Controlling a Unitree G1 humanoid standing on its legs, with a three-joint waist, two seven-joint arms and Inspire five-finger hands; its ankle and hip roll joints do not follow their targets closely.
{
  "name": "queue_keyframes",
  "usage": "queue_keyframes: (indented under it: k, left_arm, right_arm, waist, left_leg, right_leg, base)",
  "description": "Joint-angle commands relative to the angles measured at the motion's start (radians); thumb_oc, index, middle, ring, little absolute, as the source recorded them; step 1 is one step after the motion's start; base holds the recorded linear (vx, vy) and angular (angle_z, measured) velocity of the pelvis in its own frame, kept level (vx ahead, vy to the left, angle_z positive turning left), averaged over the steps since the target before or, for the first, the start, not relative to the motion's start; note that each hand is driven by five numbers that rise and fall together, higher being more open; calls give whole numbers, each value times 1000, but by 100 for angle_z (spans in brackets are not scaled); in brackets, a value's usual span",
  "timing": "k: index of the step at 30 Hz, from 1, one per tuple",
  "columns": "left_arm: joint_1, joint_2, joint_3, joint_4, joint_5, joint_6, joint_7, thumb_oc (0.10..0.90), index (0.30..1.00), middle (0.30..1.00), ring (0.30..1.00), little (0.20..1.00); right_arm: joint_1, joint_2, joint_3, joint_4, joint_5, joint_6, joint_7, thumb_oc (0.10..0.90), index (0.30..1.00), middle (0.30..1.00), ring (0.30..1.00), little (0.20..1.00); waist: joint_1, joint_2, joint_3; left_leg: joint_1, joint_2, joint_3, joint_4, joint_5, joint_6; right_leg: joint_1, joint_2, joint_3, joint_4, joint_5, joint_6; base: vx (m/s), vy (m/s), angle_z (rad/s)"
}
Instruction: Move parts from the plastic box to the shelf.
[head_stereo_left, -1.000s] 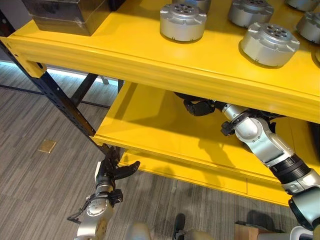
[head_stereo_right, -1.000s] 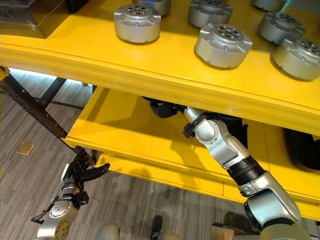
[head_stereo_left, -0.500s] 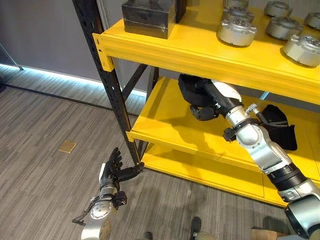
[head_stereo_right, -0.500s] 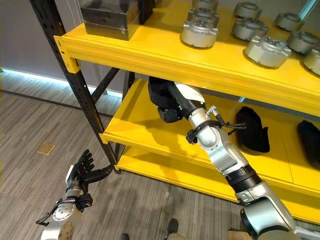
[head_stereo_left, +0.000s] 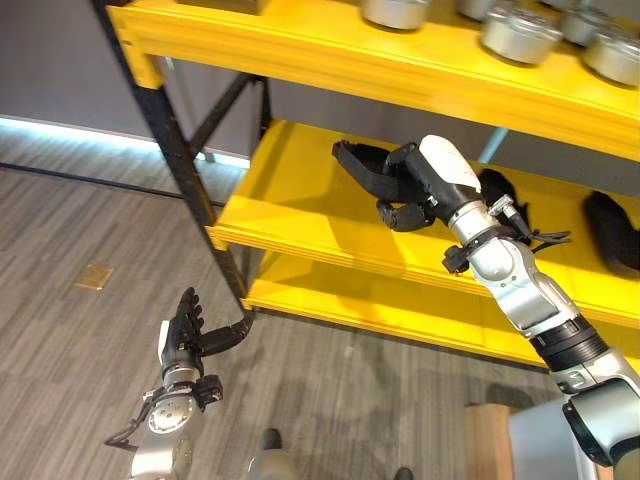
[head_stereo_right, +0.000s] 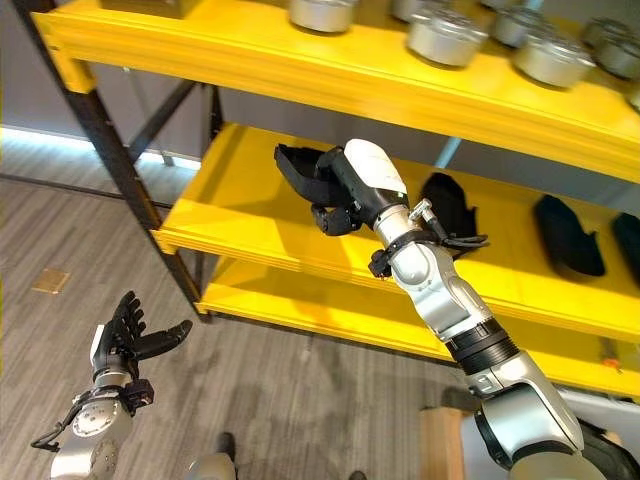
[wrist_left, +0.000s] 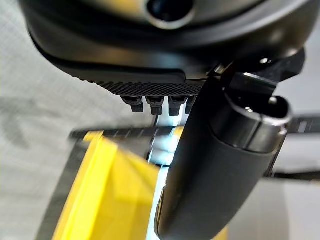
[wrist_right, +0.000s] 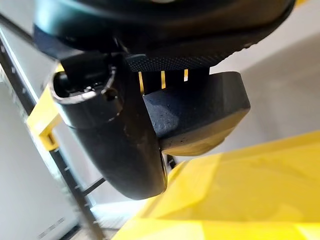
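Grey wood-grain floor (head_stereo_left: 70, 230) runs under a yellow shelf (head_stereo_left: 300, 225) on black perforated posts, its top level carrying round silver-grey parts (head_stereo_right: 445, 35) and its middle level three more black parts (head_stereo_right: 565, 235) lying flat further to the right. Over the middle level the right hand (head_stereo_left: 405, 190) has its fingers and thumb curled round a black part (head_stereo_right: 300, 165), a matte, flattish dark piece with a rounded edge that juts out past the fingers, seen close up in the right wrist view (wrist_right: 200, 112). Well above the floor the left hand (head_stereo_left: 182, 335) has its fingers straight and spread, holding nothing.
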Motion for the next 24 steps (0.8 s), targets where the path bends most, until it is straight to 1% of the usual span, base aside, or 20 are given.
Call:
queue_keyframes:
  k: [1,3,6,10,14,16,17,18,19,20,22,23,24]
  left_arm:
    - [-35,21,-29,-95,-12,-79,-20,900,1000,1000,1000,1000]
    - [-35,16,-30,-94,-11,-77,-18,900,1000,1000,1000,1000]
    - [-28,8,-36,-93,-16,-75,-25,900,1000,1000,1000,1000]
    - [-21,8,-42,-88,-15,-75,-31,900,1000,1000,1000,1000]
    - [-19,18,-52,-99,-25,-81,-40,900,1000,1000,1000,1000]
    - [-23,37,-67,-104,-25,-82,-49,900,1000,1000,1000,1000]
    - [-33,56,-96,-109,-26,-85,-65,900,1000,1000,1000,1000]
    - [-34,56,-96,-109,-27,-85,-65,900,1000,1000,1000,1000]
    - [-42,73,-114,-110,-32,-89,-77,900,1000,1000,1000,1000]
    - [-50,84,-122,-107,-41,-95,-80,900,1000,1000,1000,1000]
    - [-57,95,-123,-112,-53,-101,-83,900,1000,1000,1000,1000]
    - [-61,107,-124,-116,-68,-107,-84,900,1000,1000,1000,1000]
    - [-62,106,-124,-116,-68,-106,-84,900,1000,1000,1000,1000]
  right_arm:
    - [-155,-35,-42,-57,-41,-51,-91,400,300,300,300,300]
    - [-156,-42,-46,-69,-41,-50,-92,400,300,300,300,300]
    - [-174,-54,-38,-74,-44,-55,-98,400,300,300,300,300]
    - [-192,-74,-34,-68,-58,-54,-107,400,300,300,300,300]
    - [-256,-92,27,26,-83,-44,-103,400,300,300,300,300]
    - [-306,-94,64,86,-89,-34,-103,400,300,300,300,300]
    - [-364,-78,100,166,-99,-26,-110,400,300,300,300,300]
    - [-368,-77,103,170,-99,-27,-112,400,300,300,300,300]
    - [-406,-37,116,251,-80,-22,-121,400,300,300,300,300]
    - [-436,-15,136,312,-69,-19,-120,400,300,300,300,300]
    - [-475,-2,165,358,-70,-18,-123,400,300,300,300,300]
    - [-521,-6,189,391,-76,-13,-123,400,300,300,300,300]
    - [-525,-5,191,394,-75,-14,-123,400,300,300,300,300]
  waist:
    - [3,3,-144]
    - [-4,9,-147]
    - [-13,25,-151]
    - [-17,38,-151]
    - [-10,42,-150]
    - [-1,42,-145]
    - [12,41,-126]
    - [11,42,-125]
    - [25,40,-101]
    - [39,38,-76]
    - [53,40,-45]
    - [69,45,-18]
    - [67,46,-20]
  left_leg:
    - [21,10,-77,27,-111,22]
    - [35,27,-74,3,-95,13]
    - [53,49,-74,-28,-71,4]
    - [64,61,-77,-35,-65,-2]
    - [66,66,-80,-39,-62,-6]
    - [60,66,-85,-27,-68,-5]
    - [43,62,-98,9,-84,0]
    - [40,61,-99,13,-87,0]
    - [9,51,-117,66,-107,1]
    - [-28,42,-132,118,-124,0]
    - [-79,35,-148,183,-144,-1]
    - [-127,33,-164,245,-163,-2]
    - [-135,32,-166,253,-166,-2]
  right_leg:
    - [-93,-18,39,91,-22,-25]
    - [-91,-3,38,94,-38,-30]
    - [-92,20,45,106,-61,-41]
    - [-91,33,45,117,-74,-49]
    - [-90,34,38,135,-85,-51]
    - [-94,31,33,155,-92,-54]
    - [-107,24,25,195,-106,-55]
    - [-109,23,24,198,-108,-55]
    - [-129,12,14,249,-124,-57]
    - [-156,2,7,296,-136,-59]
    - [-196,-7,2,354,-158,-62]
    - [-239,-19,-2,417,-176,-65]
    - [-246,-20,-1,423,-179,-65]
  base:
    - [16,-135,-3]
    - [15,-132,-11]
    - [20,-116,-7]
    - [23,-71,4]
    - [33,-25,2]
    - [30,-17,3]
    - [10,-8,11]
    - [-22,-7,17]
    - [-56,-3,25]
    - [-93,-6,37]
    - [-123,2,40]
    - [-103,7,19]
    - [-124,6,9]
